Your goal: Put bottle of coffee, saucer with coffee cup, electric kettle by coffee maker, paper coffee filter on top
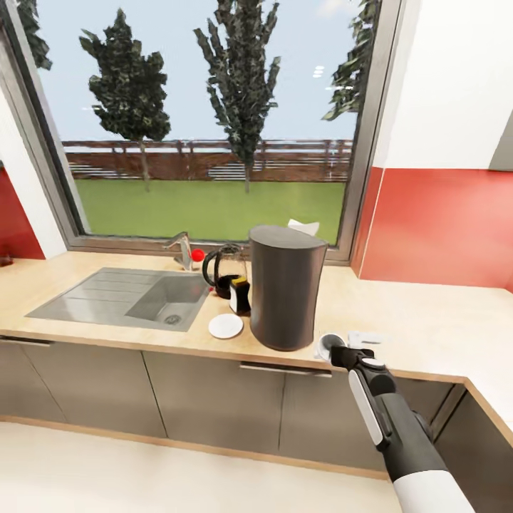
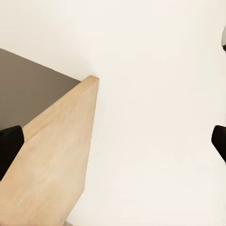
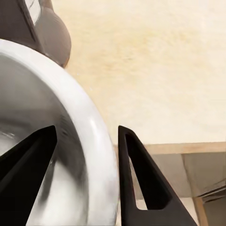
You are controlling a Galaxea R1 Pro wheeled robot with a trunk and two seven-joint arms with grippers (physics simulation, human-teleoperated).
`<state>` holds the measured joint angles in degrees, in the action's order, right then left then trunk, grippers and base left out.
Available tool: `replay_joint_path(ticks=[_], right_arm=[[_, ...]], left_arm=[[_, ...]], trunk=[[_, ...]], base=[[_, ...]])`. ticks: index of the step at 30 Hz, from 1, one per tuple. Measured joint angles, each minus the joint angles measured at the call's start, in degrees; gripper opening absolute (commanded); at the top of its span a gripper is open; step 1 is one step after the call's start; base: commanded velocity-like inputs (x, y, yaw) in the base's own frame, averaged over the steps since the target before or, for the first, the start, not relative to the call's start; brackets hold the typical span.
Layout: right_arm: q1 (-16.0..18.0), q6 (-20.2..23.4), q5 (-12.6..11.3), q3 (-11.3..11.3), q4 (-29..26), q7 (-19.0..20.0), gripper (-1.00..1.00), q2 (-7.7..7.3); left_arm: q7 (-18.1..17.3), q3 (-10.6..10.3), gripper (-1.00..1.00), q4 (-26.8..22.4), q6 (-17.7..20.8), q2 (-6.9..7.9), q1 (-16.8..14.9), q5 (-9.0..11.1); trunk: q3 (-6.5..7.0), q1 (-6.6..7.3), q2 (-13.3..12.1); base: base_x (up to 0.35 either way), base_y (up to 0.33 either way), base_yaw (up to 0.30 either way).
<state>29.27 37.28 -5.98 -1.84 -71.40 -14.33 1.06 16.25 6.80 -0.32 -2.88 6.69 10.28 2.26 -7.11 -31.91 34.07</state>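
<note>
Between the jaws, cup [image 3: 61,155] rim.

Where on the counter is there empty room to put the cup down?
Open wood stretches to the right of the coffee maker, toward the red wall, past the coffee cup pinched by the right end effector. Another bare strip runs between the sink and the window. It is crowded between sink and coffee maker: saucer, electric kettle and a small dark bottle.
</note>
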Motion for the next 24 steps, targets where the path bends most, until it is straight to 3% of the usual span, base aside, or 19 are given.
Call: replay_joint_path(ticks=[16, 24], right_arm=[[-0.01, -0.02, 0.00, -0.01, -0.08, -0.02, -1.00, -0.01], [-0.01, 0.01, 0.26, -0.01, 0.09, 0.01, -1.00, -0.23]], left_arm=[[0.04, 0.07, 1.00, -0.08, 0.06, -0.18, 0.00, 0.17], [0.04, 0.06, 1.00, -0.07, 0.15, -0.18, -0.08, 0.13]], trunk=[[0.00, -0.01, -0.01], [0.00, 0.01, 0.00]], base=[[-0.041, 0.275, 0.278], [0.012, 0.306, 0.030]])
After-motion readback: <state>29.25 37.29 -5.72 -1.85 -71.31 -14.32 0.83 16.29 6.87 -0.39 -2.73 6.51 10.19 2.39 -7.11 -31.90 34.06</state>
